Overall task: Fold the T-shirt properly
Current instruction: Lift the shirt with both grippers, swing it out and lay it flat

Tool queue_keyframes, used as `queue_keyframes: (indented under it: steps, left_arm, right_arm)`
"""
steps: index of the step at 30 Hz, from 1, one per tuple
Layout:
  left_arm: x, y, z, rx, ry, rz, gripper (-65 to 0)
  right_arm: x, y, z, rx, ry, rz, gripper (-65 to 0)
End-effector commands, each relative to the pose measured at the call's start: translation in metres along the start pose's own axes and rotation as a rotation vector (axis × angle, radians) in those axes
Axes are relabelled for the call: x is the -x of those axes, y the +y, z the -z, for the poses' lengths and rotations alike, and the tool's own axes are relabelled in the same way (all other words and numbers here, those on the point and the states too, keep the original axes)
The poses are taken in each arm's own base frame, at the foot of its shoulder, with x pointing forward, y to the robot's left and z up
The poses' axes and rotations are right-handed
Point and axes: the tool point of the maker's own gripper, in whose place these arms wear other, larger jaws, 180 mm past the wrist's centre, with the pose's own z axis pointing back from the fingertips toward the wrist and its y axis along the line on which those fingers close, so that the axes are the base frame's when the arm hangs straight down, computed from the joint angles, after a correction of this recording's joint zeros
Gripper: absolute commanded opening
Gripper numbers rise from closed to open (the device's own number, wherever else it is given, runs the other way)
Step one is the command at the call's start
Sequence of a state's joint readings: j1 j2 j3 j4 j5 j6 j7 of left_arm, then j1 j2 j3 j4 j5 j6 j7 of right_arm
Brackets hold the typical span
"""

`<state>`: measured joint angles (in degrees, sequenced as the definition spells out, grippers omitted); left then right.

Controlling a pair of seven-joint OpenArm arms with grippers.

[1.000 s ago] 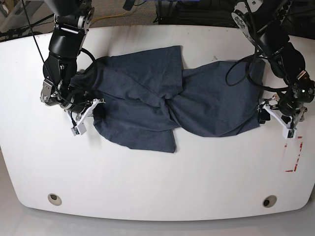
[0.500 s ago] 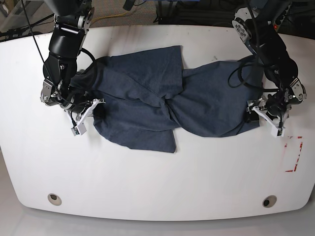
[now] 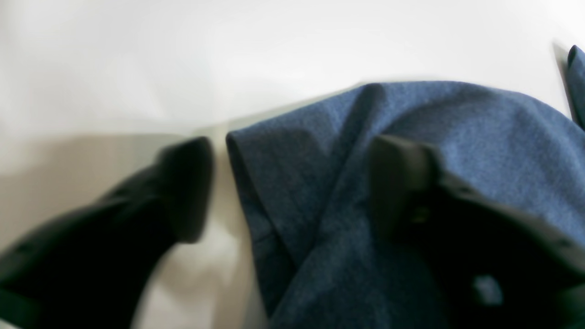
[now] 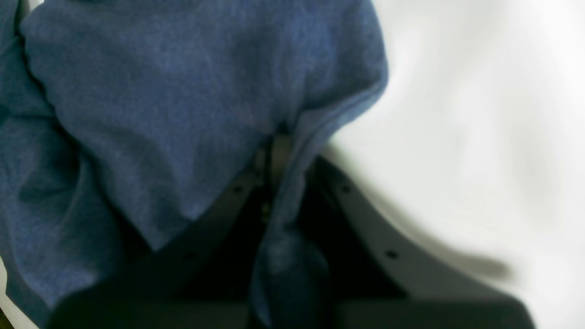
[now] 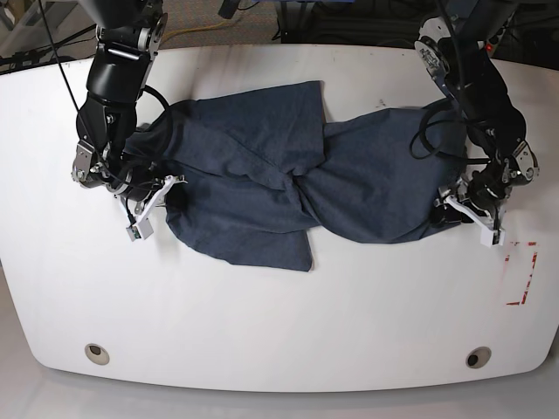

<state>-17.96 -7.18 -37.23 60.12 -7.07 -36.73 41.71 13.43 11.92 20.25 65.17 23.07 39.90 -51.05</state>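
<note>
Now L pincer [image 5: 469, 212], earlier off the hem, straddles the crumpled slate-blue heathered T-shirt [image 5: 288, 179] edge near the white surface's [image 5: 279, 323] right edge, jaws narrowing, not clamped; R pincer [image 5: 150, 205] stays clamped on cloth: stretch-out pending.

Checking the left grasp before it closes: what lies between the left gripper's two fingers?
In the left wrist view, the T-shirt's folded edge lies between the fingers.

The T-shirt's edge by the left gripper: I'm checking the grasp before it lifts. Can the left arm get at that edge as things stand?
Probably yes. The left gripper has open jaws straddling the T-shirt edge, one finger on the bare table, the other on the cloth; nothing blocks it.
</note>
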Motion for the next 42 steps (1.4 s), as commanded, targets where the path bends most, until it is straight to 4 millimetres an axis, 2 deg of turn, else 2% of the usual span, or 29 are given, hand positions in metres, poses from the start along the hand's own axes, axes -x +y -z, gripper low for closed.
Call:
queue_keyframes:
  steps: [1,4,7,13,18,23,29,34,40,42]
  left_arm:
    - [0.006,0.003,0.000,-0.017,0.052,0.008,-42.2]
    - [0.000,0.001,0.003,-0.012,0.047,0.008,-57.9]
    - [0.008,0.000,0.008,0.001,0.073,-0.016,-64.7]
    - [0.003,-0.001,0.011,0.010,0.066,-0.028,-65.0]
    - [-0.033,0.006,-0.010,-0.048,-0.013,0.052,-65.0]
    - [-0.058,0.008,-0.031,-0.100,-0.041,0.121,-65.0]
    - [-0.096,0.009,-0.065,-0.177,-0.119,0.210,-65.0]
    - [-0.122,0.004,-0.096,-0.244,-0.152,0.305,-65.0]
    - [-0.163,-0.021,-0.137,-0.313,-0.268,0.437,-65.0]
    - [-0.181,-0.034,-0.153,-0.334,-0.321,0.480,-65.0]
  right_arm:
    - [-0.020,-0.002,-0.006,0.005,-0.048,-0.018,-65.0]
    - [-0.020,-0.002,-0.006,0.005,-0.048,-0.018,-65.0]
    - [-0.020,-0.002,-0.006,0.005,-0.048,-0.018,-65.0]
    - [-0.025,-0.001,-0.008,0.005,-0.060,-0.028,-65.0]
    - [-0.046,0.003,-0.023,0.033,-0.097,-0.100,-65.0]
    - [-0.063,0.007,-0.034,0.055,-0.124,-0.152,-65.0]
    - [-0.098,0.010,-0.050,0.085,-0.167,-0.217,-65.0]
    - [-0.139,0.011,-0.070,0.120,-0.222,-0.281,-65.0]
    - [-0.202,0.017,-0.099,0.155,-0.317,-0.345,-65.0]
    - [-0.226,0.016,-0.115,0.180,-0.351,-0.374,-65.0]
